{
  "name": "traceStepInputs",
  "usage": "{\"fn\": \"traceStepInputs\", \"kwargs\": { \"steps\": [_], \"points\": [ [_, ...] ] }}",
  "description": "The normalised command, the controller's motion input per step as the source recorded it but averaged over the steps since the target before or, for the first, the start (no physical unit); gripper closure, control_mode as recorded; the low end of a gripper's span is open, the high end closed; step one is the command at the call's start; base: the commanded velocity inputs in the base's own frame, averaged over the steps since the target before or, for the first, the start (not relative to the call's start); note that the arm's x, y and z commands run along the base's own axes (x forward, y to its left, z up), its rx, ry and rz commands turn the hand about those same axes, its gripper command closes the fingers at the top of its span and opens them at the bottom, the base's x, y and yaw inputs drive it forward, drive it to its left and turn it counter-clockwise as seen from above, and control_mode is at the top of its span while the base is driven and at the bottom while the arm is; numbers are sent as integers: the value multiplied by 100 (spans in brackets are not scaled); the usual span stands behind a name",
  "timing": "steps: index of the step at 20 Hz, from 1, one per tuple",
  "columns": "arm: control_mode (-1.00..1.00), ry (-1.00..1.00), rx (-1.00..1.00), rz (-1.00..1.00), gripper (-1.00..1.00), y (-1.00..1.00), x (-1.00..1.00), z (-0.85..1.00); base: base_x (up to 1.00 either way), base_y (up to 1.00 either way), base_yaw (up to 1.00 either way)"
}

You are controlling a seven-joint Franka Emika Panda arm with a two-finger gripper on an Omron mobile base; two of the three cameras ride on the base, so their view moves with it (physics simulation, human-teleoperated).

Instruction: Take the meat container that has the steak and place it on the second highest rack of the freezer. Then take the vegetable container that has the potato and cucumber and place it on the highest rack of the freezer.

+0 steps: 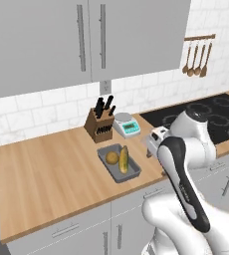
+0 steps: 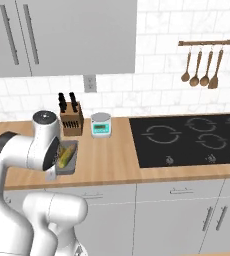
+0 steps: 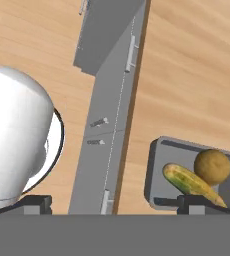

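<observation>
Wooden table (image 1: 47,164) under grey wall cabinets, beside black cooktop (image 1: 206,112). Grey vegetable container (image 1: 117,170) near front edge, holding potato (image 1: 112,158) and cucumber (image 1: 123,159) side by side. Claw (image 3: 114,202) spread wide, holding nothing, hovering above container's edge.

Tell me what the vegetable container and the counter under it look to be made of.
The vegetable container looks like matte grey plastic or metal: flat uniform colour, no shine, so which one stays open. The counter looks like light wood with a smooth satin finish: warm tan with plank lines and faint grain. All of it is rendered, so these are looks only.
</observation>
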Motion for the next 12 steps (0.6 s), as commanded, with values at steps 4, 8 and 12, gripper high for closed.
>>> {"fn": "traceStepInputs", "kwargs": {
  "steps": [4,8,12],
  "points": [
    [-100,0,1,0,-100,29,54,-85,0,0,0],
    [-100,0,8,0,-100,-1,60,-71,0,0,0],
    [-100,2,5,0,-100,-17,69,-40,0,0,0]
  ]
}}
